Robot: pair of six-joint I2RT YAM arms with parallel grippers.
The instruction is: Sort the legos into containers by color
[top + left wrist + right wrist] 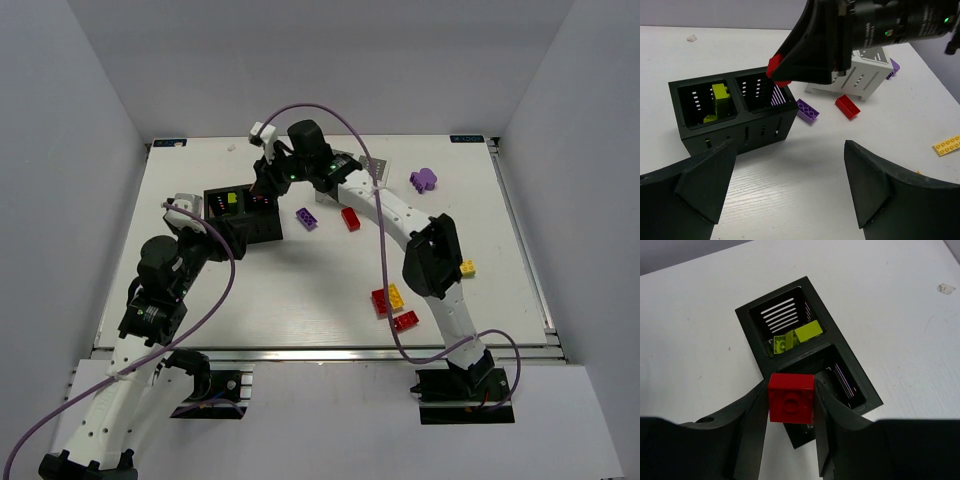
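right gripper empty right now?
No: the right gripper has a red brick clamped between its fingers, over the black box.

Looked like a robotics lab test cell. White tabletop [300, 290] was boxed in on three sides by plain grey panels [60, 150]. Aluminium extrusion rail [320, 354] ran along the near edge; two arms [432, 255] stood there on black base plates [215, 392]. Purple cables [383, 270] looped loose over the arms. Small blue tags [170, 142] marked the far corners
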